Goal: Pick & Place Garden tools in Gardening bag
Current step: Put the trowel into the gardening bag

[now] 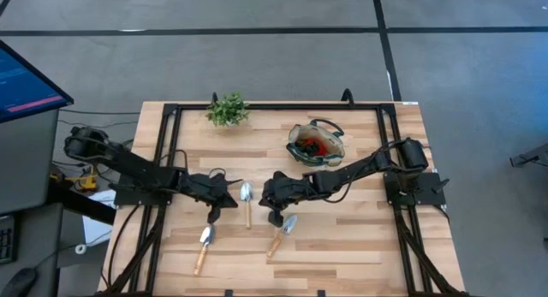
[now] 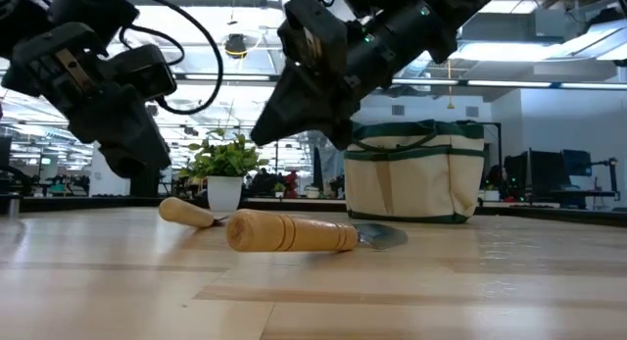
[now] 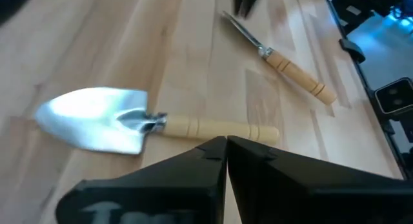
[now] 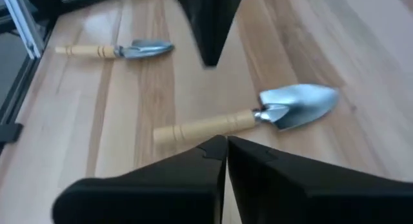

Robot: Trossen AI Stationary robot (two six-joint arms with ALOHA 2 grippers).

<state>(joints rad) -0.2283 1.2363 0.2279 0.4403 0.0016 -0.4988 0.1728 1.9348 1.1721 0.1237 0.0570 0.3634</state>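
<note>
— On the near part of the pale wooden plank counter, what lies there?

— Two small trowels with silver heads and light wooden handles: one on the left, one nearer the middle. A third trowel of the same kind lies just behind them, between the two arms.

— And the grippers?

— The left gripper hangs above the counter between the left and third trowels, its jaws clenched on nothing. The right gripper hovers just beside the middle trowel's head, jaws also pressed together and empty.

— Farther back?

— The round beige fabric gardening bag with dark green trim stands behind the right arm, red and dark things inside. A small green potted plant sits at the far edge.
</note>
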